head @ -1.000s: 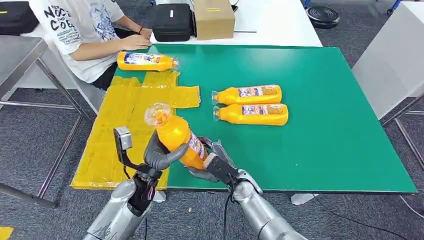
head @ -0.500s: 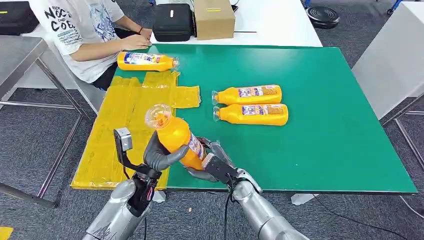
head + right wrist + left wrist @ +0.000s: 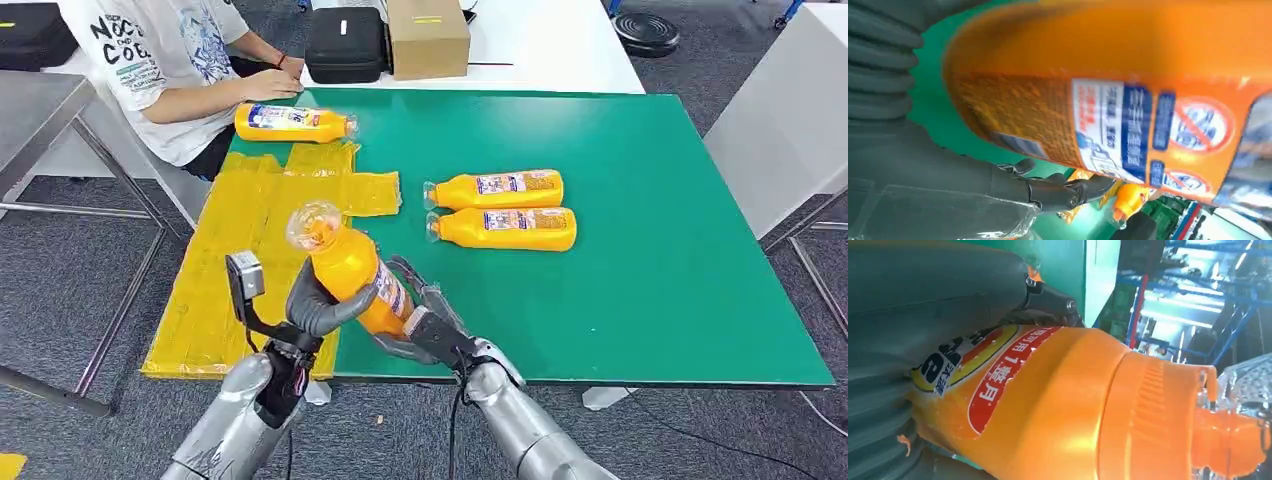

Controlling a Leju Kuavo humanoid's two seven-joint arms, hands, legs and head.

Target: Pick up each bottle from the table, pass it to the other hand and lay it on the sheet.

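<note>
Held bottle [image 3: 352, 272]: tilted, clear cap up, above the table's [image 3: 650, 250] near edge by the sheet [image 3: 240, 260].
Left hand [image 3: 322, 302]: fingers wrapped around the bottle's body.
Right hand [image 3: 420, 318]: fingers spread, loosely cupping the bottle's base; grip unclear.
Two bottles [image 3: 500, 208]: lying side by side mid-table.
Fourth bottle [image 3: 292, 122]: lying at the table's far corner, by a person [image 3: 170, 60].

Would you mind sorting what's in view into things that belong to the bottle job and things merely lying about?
Part of the job:
held bottle, gripped by the left hand, with the right hand at its base
two bottles side by side on the table
far bottle near the person
yellow sheet

Lying about:
cardboard box
black case
</note>
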